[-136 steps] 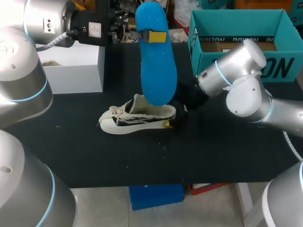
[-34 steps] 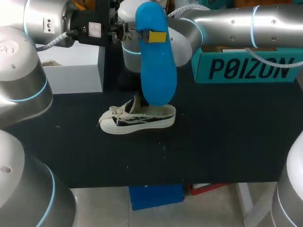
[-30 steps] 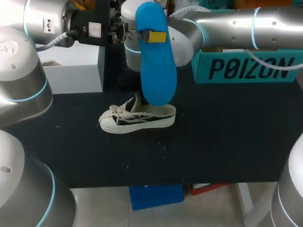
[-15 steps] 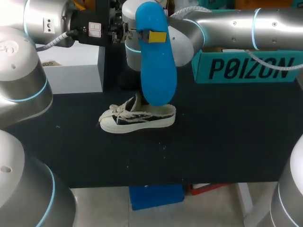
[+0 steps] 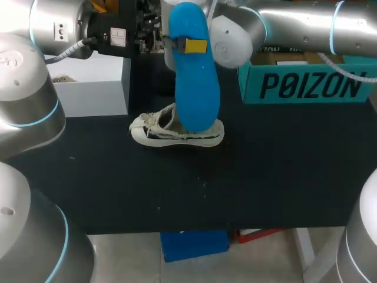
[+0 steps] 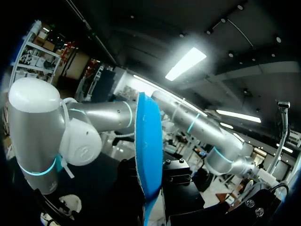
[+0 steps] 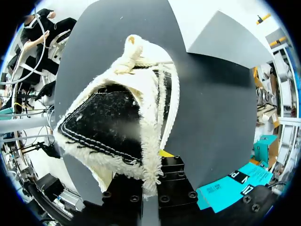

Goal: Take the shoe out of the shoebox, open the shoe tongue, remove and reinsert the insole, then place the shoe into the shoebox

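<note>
The right arm, low at the shoe's heel a few seconds ago, now reaches across in front of the shoebox and comes down behind the blue insole. The insole hangs unchanged from the left gripper, which is clamped on its upper end. Below that gripper, the shoe is out of the box and is now lifted off the counter by the right gripper. In the right wrist view the right gripper appears pinched on the shoe's fuzzy collar, with the opening spread just ahead of it. That likely means the shoe is being moved so the insole can go back in.
</note>
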